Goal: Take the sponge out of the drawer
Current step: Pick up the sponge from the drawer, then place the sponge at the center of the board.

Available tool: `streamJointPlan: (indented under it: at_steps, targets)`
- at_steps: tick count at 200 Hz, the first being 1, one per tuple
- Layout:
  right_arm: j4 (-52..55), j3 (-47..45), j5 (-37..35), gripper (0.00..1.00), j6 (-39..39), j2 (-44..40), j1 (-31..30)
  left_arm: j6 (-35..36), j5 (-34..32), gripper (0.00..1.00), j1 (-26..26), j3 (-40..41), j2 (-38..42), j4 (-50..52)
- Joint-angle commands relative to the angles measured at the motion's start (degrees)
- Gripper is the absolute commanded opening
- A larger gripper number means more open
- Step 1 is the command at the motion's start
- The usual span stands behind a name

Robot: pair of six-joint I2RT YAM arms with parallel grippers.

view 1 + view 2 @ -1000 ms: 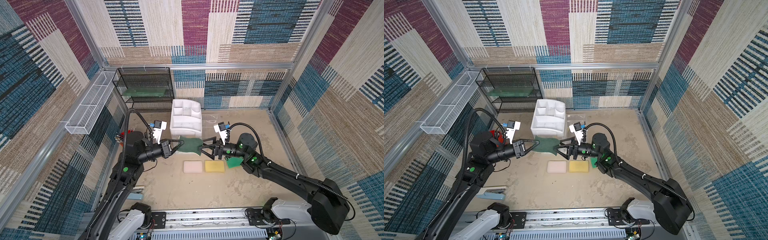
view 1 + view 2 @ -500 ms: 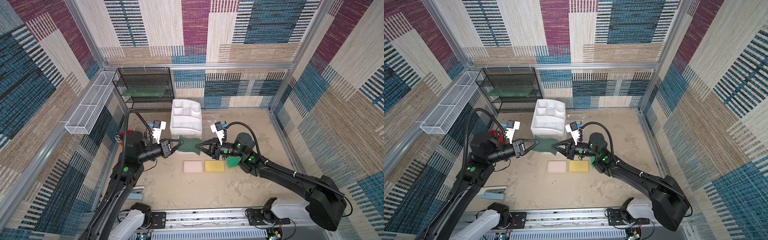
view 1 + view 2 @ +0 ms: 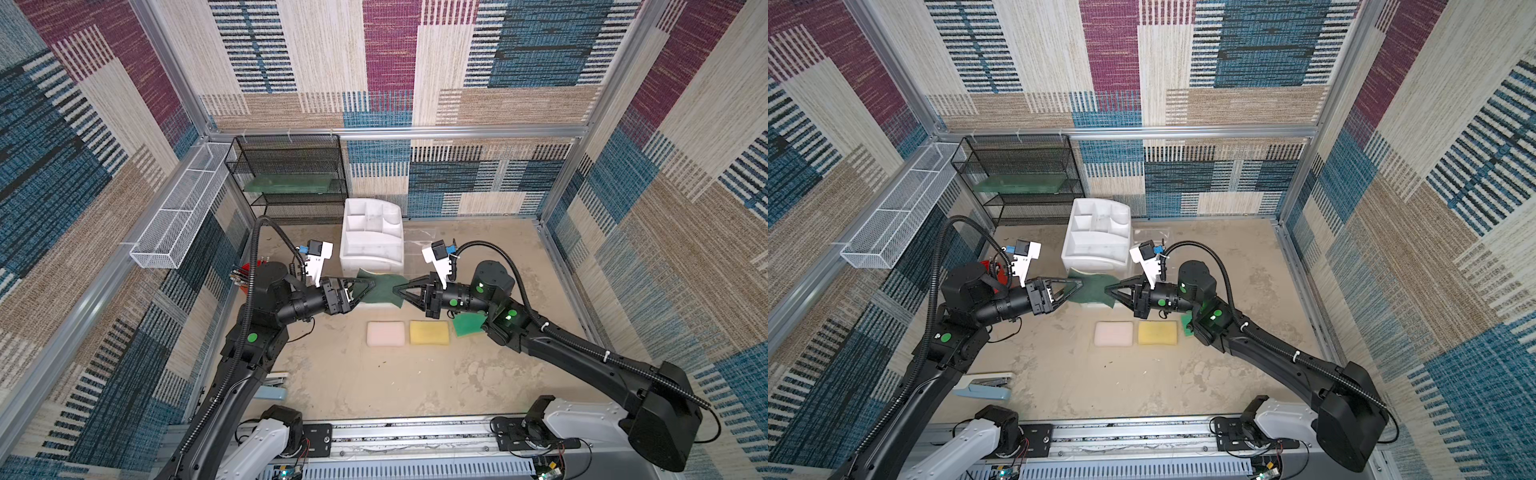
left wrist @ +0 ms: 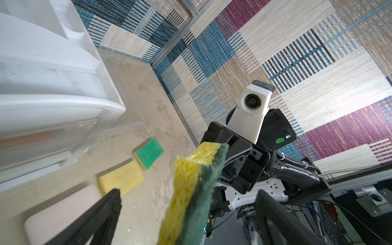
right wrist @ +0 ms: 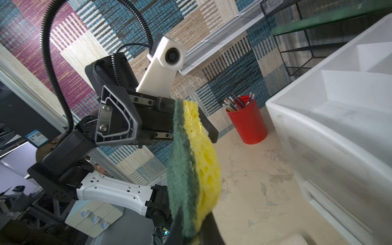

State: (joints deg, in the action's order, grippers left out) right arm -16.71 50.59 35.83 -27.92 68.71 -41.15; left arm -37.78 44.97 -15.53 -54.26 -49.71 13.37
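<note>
Whereas the yellow-and-green scouring sponge [image 3: 380,287] was pinched earlier by the left gripper [image 3: 362,291], it is now clamped from 3 o'clock by the right gripper [image 3: 397,291], with the left jaws spread. It is held aloft at 6 o'clock of the white plastic drawer chest [image 3: 372,249]; extraction is judged done.

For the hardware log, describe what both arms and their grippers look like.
The left arm and right arm are black, with white base links, round green stickers and a ribbed black cable hose. Each carries a white wrist camera housing with a blue connector. The left gripper and right gripper have black, triangular open-frame fingers.
</note>
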Motion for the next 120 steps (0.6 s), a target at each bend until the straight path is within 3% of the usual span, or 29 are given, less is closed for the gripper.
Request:
streamJointPlan:
  at_steps: [1,61,120]
  targets:
    - [9.6,-0.5,-5.9,0.00,3.9,-2.4,0.5,1.3,-2.4,1.00,0.3,-0.7,0.5,2.1]
    - [17.7,-9.3,-11.8,0.00,2.1,-12.2,3.4,1.5,-4.5,1.00,1.0,-0.7,0.1,3.4]
    - [15.9,-16.8,-10.1,0.00,-3.0,-14.2,2.6,1.7,-5.7,1.00,1.3,-0.7,-0.3,4.1]
